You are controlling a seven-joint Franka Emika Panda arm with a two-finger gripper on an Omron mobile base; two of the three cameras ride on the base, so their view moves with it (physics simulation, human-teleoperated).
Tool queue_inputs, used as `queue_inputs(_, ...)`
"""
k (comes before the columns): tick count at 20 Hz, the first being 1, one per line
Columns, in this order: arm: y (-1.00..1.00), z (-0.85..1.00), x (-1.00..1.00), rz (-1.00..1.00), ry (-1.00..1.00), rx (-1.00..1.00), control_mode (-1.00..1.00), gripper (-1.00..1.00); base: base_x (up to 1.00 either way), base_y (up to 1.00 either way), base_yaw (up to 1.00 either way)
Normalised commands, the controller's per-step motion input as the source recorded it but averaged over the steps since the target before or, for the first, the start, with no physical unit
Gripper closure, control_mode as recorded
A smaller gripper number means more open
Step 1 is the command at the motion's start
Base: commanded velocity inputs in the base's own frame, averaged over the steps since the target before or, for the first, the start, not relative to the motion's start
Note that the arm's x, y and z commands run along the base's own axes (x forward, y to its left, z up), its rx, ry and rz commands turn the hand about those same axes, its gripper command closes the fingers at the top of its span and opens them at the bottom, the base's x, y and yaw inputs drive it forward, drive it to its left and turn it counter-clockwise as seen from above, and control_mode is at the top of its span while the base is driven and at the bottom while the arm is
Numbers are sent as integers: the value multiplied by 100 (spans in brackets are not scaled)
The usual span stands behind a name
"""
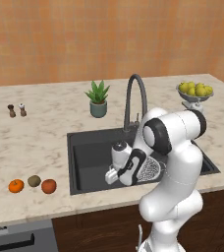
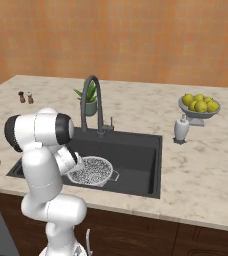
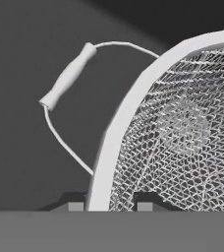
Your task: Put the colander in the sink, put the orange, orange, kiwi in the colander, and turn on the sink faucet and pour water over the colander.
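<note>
The left base view shows the oranges (image 1: 16,185) and kiwi (image 1: 34,180) on the counter (image 1: 30,142) at nine o'clock of the sink (image 1: 89,157). The right base view shows the colander (image 2: 93,171) sitting inside that basin below the faucet (image 2: 97,102). In the hand view the gripper (image 3: 106,206) straddles the colander's rim, one finger (image 3: 75,205) outside and one inside, open and not yet gripping it.

No text, label, brand, number or sign can be read anywhere in these pictures.
</note>
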Motion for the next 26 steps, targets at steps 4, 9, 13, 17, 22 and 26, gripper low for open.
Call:
queue_inputs(4, 0, 0, 0, 0, 0, 0, -100, -100, 0, 0, 0)
queue_inputs(9, 0, 5, 1, -2, 0, 0, -100, -100, 0, 0, 0)
queue_inputs(13, 1, 48, 0, -9, 0, 0, -100, -100, 0, 0, 0)
queue_inputs(17, 13, 88, -6, -10, 1, 4, -100, -100, 0, 0, 0)
queue_inputs(22, 38, 78, -4, -5, 0, 3, -100, -100, 0, 0, 0)
queue_inputs(26, 45, 79, 0, 0, 0, 4, -100, -100, 0, 0, 0)
